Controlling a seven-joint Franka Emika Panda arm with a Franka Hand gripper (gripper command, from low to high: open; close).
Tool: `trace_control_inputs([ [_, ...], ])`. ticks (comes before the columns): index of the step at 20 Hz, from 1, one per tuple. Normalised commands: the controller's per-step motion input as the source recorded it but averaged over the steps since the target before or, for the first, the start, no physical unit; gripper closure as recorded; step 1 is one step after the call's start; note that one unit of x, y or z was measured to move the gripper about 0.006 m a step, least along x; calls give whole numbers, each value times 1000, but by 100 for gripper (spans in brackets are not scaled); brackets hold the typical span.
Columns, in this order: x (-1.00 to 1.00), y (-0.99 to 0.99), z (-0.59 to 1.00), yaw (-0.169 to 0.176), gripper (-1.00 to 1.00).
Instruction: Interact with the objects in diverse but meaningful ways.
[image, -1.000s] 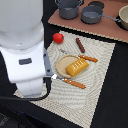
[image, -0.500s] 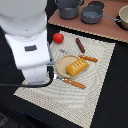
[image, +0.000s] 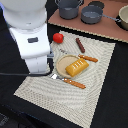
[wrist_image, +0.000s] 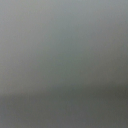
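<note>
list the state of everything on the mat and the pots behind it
yellow bread block: lying on the plate
tomato: resting at the mat's edge
sausage stick: lying flat on the mat
fork: flat beside the plate
pots: upright, on the wooden surface
gripper: hidden behind the arm

Exterior view soft, low-resolution, evenly lit, faint shadows; wrist view fully blurred, featureless grey, darker toward one edge

Bulky white robot arm (image: 31, 37), smooth rounded glossy casing, small dark rectangular panel on one segment, thin black cable trailing from its base toward nine o'clock, wrist view blank grey
</note>
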Motion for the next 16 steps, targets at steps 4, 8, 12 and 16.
trace_control_inputs([
  [4, -922, 729, -294, 0, 100],
  [8, -866, 677, -281, 0, 100],
  [12, -521, 376, -276, 0, 100],
  [16, -501, 335, -336, 0, 100],
])
